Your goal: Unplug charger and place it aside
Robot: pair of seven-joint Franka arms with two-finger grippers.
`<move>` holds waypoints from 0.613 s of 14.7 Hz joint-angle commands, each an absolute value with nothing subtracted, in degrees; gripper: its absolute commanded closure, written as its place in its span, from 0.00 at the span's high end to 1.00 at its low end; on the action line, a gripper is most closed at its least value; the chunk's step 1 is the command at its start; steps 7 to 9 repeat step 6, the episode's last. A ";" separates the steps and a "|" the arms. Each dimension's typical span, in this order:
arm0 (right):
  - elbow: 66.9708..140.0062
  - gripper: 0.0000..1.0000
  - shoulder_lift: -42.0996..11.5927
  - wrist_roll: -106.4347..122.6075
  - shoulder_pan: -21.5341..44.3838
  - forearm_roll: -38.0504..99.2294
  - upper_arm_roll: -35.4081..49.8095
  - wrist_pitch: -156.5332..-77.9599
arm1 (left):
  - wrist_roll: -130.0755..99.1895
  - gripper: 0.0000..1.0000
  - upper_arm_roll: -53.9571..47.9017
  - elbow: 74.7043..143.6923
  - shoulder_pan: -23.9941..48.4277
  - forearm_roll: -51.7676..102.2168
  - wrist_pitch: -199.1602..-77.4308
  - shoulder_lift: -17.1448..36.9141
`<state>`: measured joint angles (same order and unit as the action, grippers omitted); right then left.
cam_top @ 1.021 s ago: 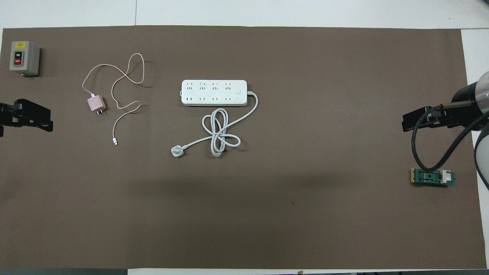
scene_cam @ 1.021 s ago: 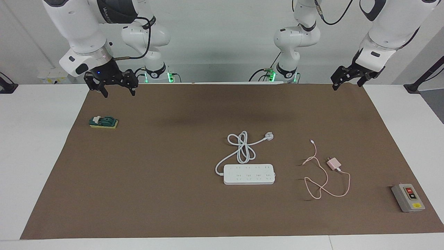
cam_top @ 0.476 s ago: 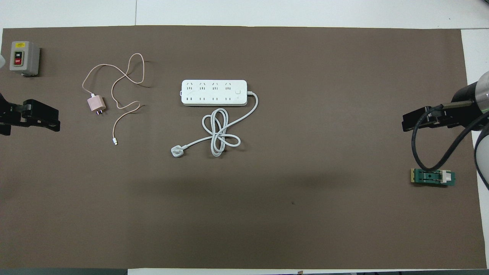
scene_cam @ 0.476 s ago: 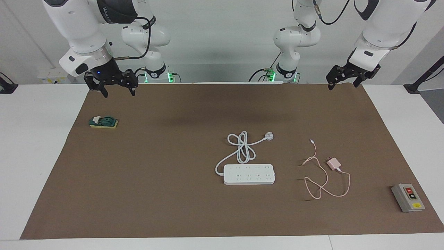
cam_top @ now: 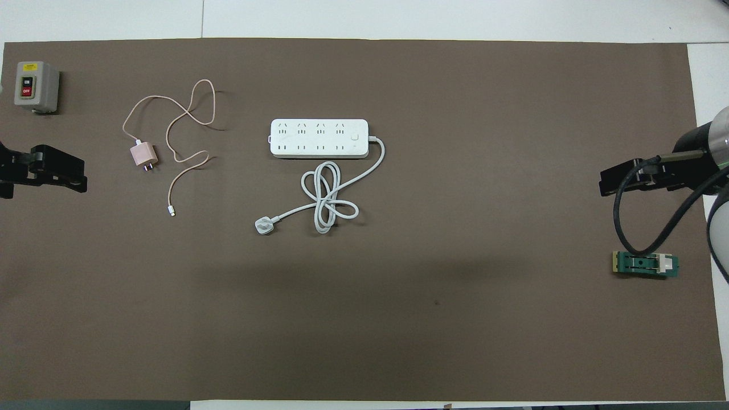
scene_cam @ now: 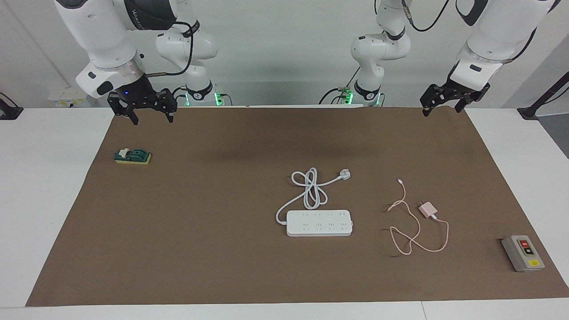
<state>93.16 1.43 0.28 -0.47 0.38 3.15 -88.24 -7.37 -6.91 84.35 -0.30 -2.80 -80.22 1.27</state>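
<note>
The charger (scene_cam: 427, 209), a pale-pink cube, lies flat on the brown mat toward the left arm's end of the table. Its prongs are bare and rest in no socket. Its thin pink cable (scene_cam: 418, 235) loops beside it. In the overhead view the charger (cam_top: 142, 154) sits well apart from the white power strip (cam_top: 319, 137). My left gripper (scene_cam: 441, 109) hangs open and empty above the mat's edge at the left arm's end. My right gripper (scene_cam: 152, 120) waits open and empty over the mat's edge at the right arm's end.
The power strip (scene_cam: 319, 222) lies mid-table with its thick white cord coiled on the robots' side. A grey on/off switch box (scene_cam: 522, 253) stands at the left arm's end. A green knife switch (scene_cam: 132, 156) lies at the right arm's end.
My left gripper has barely moved. The charger, the strip and the right arm have not moved.
</note>
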 commanded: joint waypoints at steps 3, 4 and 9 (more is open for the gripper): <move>94.48 1.00 2.64 -0.62 -1.14 1.23 3.69 -88.42 | -7.03 1.00 -6.07 86.57 -0.35 -2.29 -82.79 -0.17; 94.48 1.00 2.64 -0.62 -1.14 1.23 3.69 -88.42 | -7.03 1.00 -5.98 87.09 -0.53 -2.29 -83.05 -0.52; 94.39 1.00 2.55 -0.62 -1.23 1.23 3.69 -88.42 | -7.03 1.00 -5.71 87.10 -0.53 -2.29 -83.14 -0.53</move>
